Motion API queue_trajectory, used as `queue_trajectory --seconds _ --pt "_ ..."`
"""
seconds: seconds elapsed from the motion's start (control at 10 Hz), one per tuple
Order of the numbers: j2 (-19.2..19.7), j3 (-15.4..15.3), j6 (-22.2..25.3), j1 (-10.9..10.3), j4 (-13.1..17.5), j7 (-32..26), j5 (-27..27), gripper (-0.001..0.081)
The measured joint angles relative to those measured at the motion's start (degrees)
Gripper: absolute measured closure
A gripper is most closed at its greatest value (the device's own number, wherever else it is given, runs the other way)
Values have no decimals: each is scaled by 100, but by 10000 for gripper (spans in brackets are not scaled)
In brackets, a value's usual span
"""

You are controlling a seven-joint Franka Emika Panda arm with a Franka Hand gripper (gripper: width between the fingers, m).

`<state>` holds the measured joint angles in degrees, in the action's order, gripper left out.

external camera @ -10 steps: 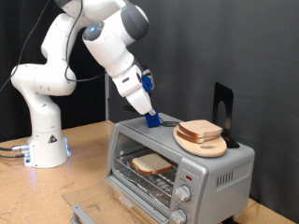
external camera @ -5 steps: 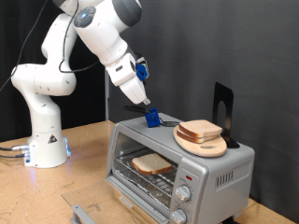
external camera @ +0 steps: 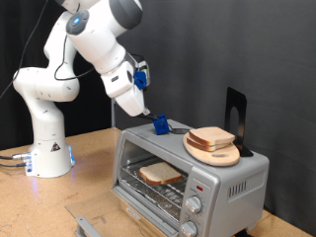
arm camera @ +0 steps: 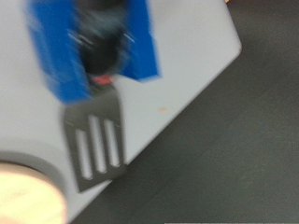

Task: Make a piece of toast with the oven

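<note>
the claw (external camera: 141, 112) above the oven (external camera: 188, 170), grip unclear, might clip the blue-handled spatula (external camera: 161, 125) if it drops.

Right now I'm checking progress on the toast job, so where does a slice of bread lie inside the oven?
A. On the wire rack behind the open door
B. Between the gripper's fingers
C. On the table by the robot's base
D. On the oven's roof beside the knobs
A: in the exterior view a slice of bread lies on the wire rack inside the oven, whose door hangs open.
</note>
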<state>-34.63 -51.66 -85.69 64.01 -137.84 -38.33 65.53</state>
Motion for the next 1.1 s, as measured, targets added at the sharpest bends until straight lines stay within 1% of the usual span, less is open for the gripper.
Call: queue_trajectory --seconds 0.3,0.5,0.6,0.8,1.0,1.1 --pt "664 -254 -92 708 371 22 -721 124" --pt "1040 -541 -423 1171 558 22 -1319 124" --pt "1271 -742 -532 1346 692 22 -1515 124" --pt "1260 -718 -484 1345 660 101 -1348 124" --pt "1280 -575 -431 1364 627 454 -847 124" --pt "1325 -524 -441 1427 622 662 -609 124"
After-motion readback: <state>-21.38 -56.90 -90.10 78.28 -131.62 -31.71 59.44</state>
